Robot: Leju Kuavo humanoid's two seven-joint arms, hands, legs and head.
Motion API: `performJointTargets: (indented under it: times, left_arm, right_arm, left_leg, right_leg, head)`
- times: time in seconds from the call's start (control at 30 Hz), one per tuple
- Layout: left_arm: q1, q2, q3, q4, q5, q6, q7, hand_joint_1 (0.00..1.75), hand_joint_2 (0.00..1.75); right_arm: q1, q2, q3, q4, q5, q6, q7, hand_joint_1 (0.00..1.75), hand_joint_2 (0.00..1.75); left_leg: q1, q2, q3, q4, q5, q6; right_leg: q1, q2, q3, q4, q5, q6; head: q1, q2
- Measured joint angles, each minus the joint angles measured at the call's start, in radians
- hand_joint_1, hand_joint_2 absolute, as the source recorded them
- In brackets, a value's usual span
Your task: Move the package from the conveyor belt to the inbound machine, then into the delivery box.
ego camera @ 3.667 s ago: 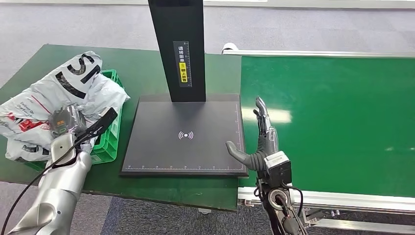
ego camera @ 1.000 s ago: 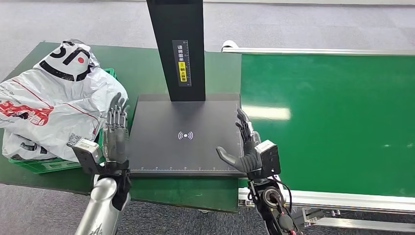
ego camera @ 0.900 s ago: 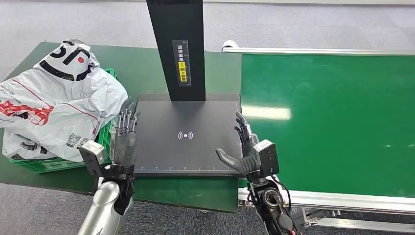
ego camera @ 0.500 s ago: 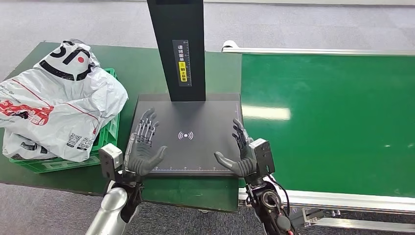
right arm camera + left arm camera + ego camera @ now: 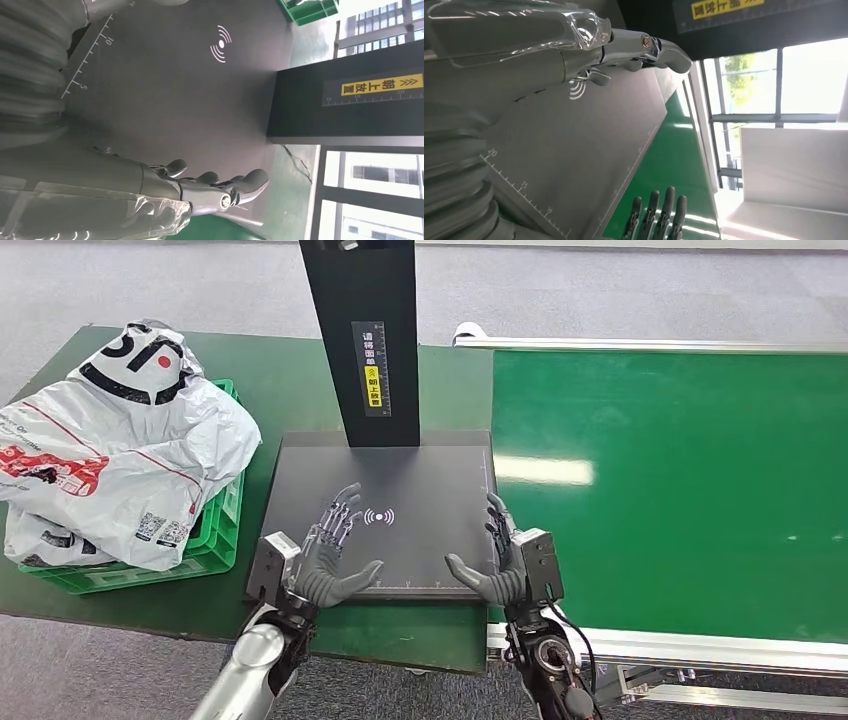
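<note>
Packages (image 5: 110,460) fill the green delivery box (image 5: 215,530).

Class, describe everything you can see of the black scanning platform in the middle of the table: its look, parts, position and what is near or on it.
The scanning platform is a flat, matte black square plate lying on the green table. A white wireless symbol marks its centre, and fine white ruler ticks run along its near and right edges. A black upright column with a yellow label rises from its far edge. No package lies on it. The left robot hand and right robot hand are open over its near corners.
</note>
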Motion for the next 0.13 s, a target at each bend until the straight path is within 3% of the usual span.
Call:
performJointTargets:
  times: [0.13]
  left_arm:
    - [-0.010,-0.003,-0.002,0.021,0.002,-0.012,0.007,0.00,1.75]
  right_arm:
    - [0.001,0.000,-0.002,0.000,0.001,-0.002,-0.001,0.00,1.75]
  left_leg:
    - [0.000,0.000,0.000,0.000,0.000,0.000]
  right_leg:
    - [0.000,0.000,0.000,0.000,0.000,0.000]
  head:
    - [0.000,0.000]
